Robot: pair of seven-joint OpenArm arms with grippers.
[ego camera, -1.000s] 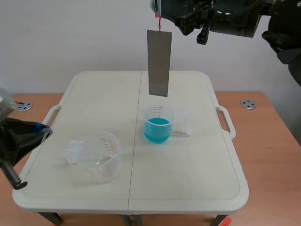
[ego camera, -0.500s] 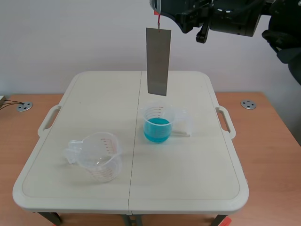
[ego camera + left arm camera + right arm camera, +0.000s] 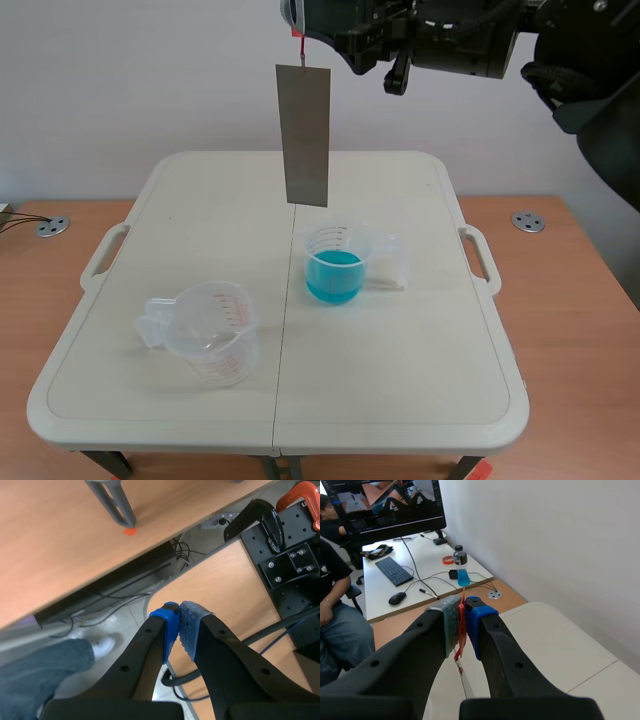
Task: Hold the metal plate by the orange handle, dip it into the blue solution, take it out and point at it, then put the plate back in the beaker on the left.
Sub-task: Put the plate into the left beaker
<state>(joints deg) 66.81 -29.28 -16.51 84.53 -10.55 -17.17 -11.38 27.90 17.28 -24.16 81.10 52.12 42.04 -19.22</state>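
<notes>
Scene view: right jaws gripping the thin orange handle (image 3: 299,45) have shifted the grey metal plate (image 3: 306,135) leftward for its return; left jaws closed.

Right hand (image 3: 462,624) shifted metal plate (image 3: 306,135) leftward; left hand (image 3: 179,626) withdrew.

right arm (image 3: 470,40) raised high, right gripper (image 3: 462,611) clamped on handle (image 3: 461,636). left gripper (image 3: 179,614) closed on nothing, pads (image 3: 192,626) touching, aimed downward.
</notes>
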